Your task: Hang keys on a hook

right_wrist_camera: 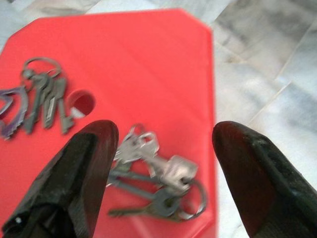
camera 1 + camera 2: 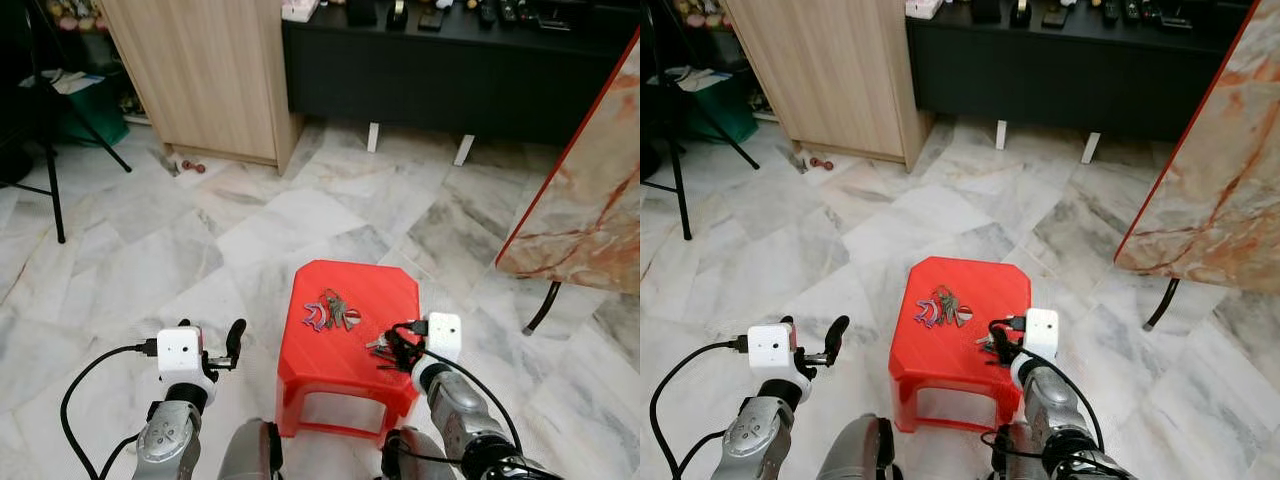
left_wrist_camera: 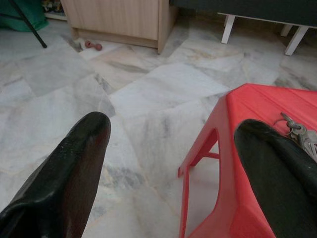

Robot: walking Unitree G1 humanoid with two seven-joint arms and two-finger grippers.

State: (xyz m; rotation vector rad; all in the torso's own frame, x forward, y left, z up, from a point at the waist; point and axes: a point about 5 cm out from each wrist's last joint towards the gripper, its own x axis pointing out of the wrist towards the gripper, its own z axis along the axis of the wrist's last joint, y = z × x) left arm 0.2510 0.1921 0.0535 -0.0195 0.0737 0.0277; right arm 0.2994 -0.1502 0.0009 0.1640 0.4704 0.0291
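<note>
A red plastic stool [image 2: 350,300] stands on the marble floor in front of me. Two bunches of keys lie on its top. One bunch with a purple carabiner [image 2: 328,311] lies near the middle by a round hole [image 1: 83,103]. A second bunch [image 1: 158,184] lies near the stool's right edge. My right gripper [image 1: 163,173] hovers open just above this second bunch, one finger on each side. My left gripper [image 2: 236,342] is open and sits to the left of the stool over the floor, nothing in it.
A light wooden cabinet [image 2: 200,70] and a black low unit [image 2: 450,70] stand at the back. A marble-patterned slab [image 2: 590,190] leans at the right on a black leg. A tripod leg [image 2: 50,180] stands at the left.
</note>
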